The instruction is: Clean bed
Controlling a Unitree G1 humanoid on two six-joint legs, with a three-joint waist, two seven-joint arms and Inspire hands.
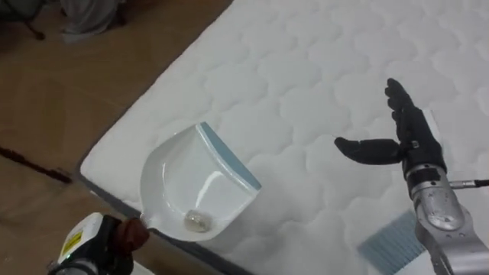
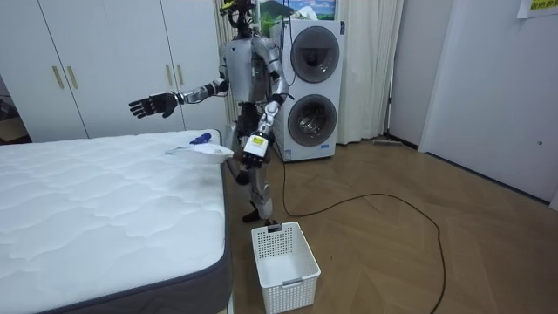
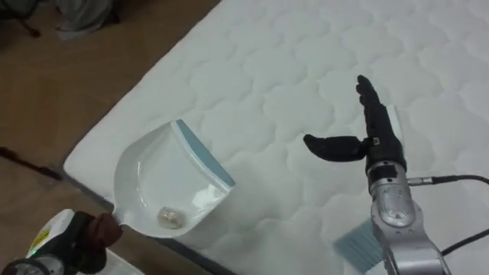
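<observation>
The left hand point(image 1: 116, 240) is gripping the dustpan point(image 1: 191, 179) carrying a scrap point(image 1: 197, 221), while the right hand point(image 1: 403, 141) is hovering with fingers open above the bed point(image 1: 306, 69); tipping into the basket point(image 2: 290, 292) seems next.

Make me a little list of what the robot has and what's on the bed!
Bed: bare white mattress
Left robot hand: curled round the handle of a white dustpan
In the dustpan: one small pale scrap
Right robot hand: open, raised over the mattress, holding nothing
Under the right arm: a blue brush on the mattress
Floor: white basket by the robot's feet
</observation>
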